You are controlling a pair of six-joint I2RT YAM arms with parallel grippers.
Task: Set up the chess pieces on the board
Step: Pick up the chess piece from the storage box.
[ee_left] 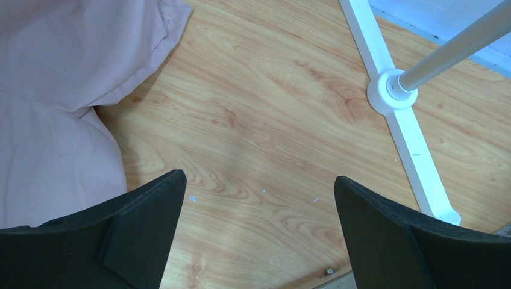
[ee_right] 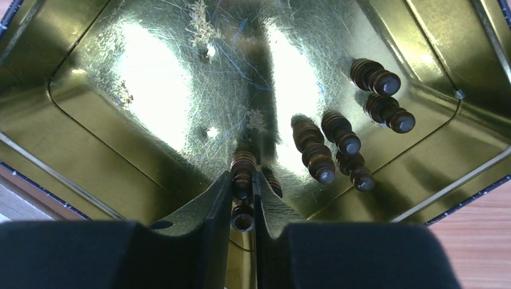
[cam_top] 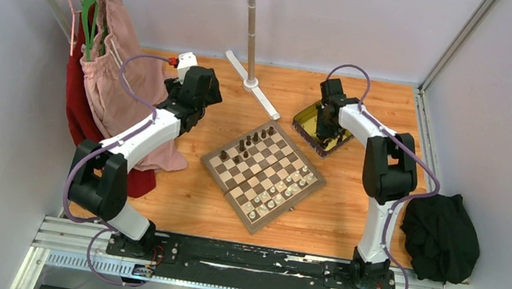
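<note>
The right hand (ee_right: 242, 183) is reaching down into the gold tin (ee_right: 90, 120), and its fingers are pinching a dark chessman (ee_right: 243, 164) that is lying on the tin floor. They are gripping it across its turned stem. The grip seems to be sitting towards one end of the piece, so a slow, straight lift looks wise. That way the piece is hanging steady and clearing the tin wall before any turn towards the board (cam_top: 230, 195). Several other dark chessmen (ee_right: 340, 133) are lying just beside it, to its right, and the fingers should be rising without brushing them. In the top view the board is lying near the tin, with dark men standing along its far-left side. The piece probably needs tipping upright as it goes down there. The left hand (ee_left: 259, 183) is hanging spread wide over bare worktop (ee_left: 271, 120), holding nothing.
</note>
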